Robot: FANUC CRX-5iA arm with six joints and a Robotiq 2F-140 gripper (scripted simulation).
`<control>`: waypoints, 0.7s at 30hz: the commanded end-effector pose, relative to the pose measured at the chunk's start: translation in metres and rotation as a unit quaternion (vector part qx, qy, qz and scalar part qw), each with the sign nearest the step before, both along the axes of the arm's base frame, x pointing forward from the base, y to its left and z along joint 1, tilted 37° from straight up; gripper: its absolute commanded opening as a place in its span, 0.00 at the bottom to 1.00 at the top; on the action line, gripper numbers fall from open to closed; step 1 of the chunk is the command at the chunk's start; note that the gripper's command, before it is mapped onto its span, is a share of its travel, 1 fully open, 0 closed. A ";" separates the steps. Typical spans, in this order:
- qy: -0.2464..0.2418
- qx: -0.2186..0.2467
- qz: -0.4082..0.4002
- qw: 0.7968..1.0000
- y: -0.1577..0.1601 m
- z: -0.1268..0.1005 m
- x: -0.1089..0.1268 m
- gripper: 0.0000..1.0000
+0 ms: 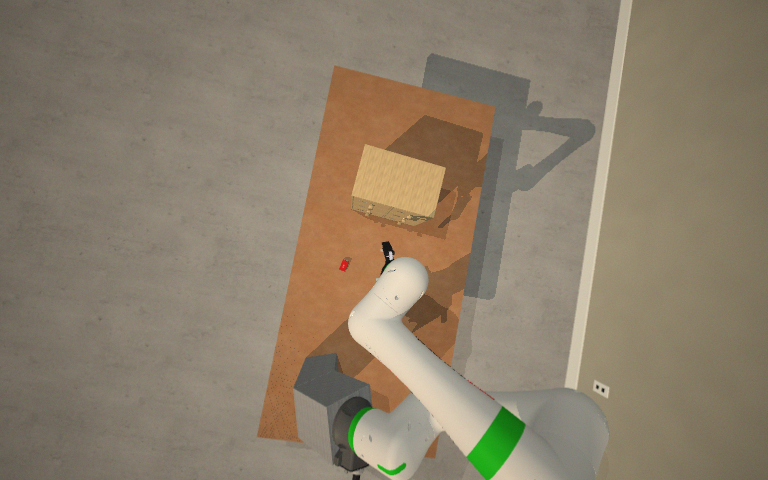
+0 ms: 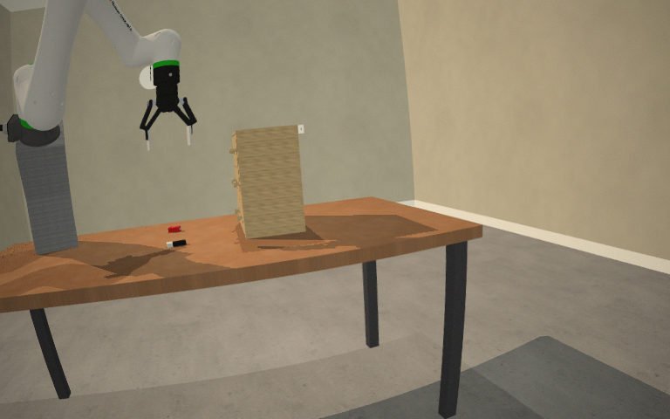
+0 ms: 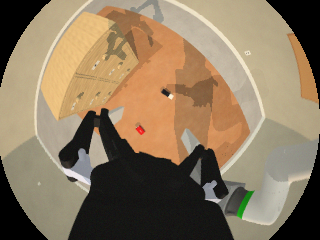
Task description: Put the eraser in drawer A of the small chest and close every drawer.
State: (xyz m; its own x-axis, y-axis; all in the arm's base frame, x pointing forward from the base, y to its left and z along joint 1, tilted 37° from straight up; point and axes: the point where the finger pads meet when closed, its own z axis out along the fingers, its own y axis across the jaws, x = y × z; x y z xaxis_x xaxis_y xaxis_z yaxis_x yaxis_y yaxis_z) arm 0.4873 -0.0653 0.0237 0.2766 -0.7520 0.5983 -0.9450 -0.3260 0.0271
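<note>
The small wooden chest (image 1: pixel 398 180) (image 2: pixel 270 182) (image 3: pixel 70 60) stands upright on the table. Its knobbed drawer fronts show in the wrist view, and the drawers look pushed in. The letters are too small to read. A small black and white block (image 2: pixel 176 243) (image 3: pixel 167 93), which looks like the eraser, lies on the table in front of the chest; the arm hides it in the top view. My gripper (image 2: pixel 168 146) (image 3: pixel 153 123) is open and empty, fingers pointing down. It hangs high above the table, in front of the chest and clear of it.
A small red object (image 1: pixel 343 264) (image 2: pixel 174 229) (image 3: pixel 140 130) lies on the table (image 1: pixel 322 226) (image 2: pixel 345 209), a short way from the black and white block. A grey pedestal (image 1: pixel 317 376) (image 2: pixel 49 197) stands at the table's other end, under the arm's base.
</note>
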 end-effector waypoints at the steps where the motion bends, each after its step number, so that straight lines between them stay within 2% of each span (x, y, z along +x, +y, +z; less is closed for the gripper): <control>1: 0.032 -0.007 0.041 0.999 -0.001 -0.005 0.003 1.00; 12: 0.119 -0.033 0.164 0.979 -0.005 -0.019 0.009 1.00; 14: 0.119 -0.033 0.164 0.979 -0.005 -0.019 0.009 1.00; 21: 0.167 -0.048 0.232 0.957 -0.007 -0.027 0.013 1.00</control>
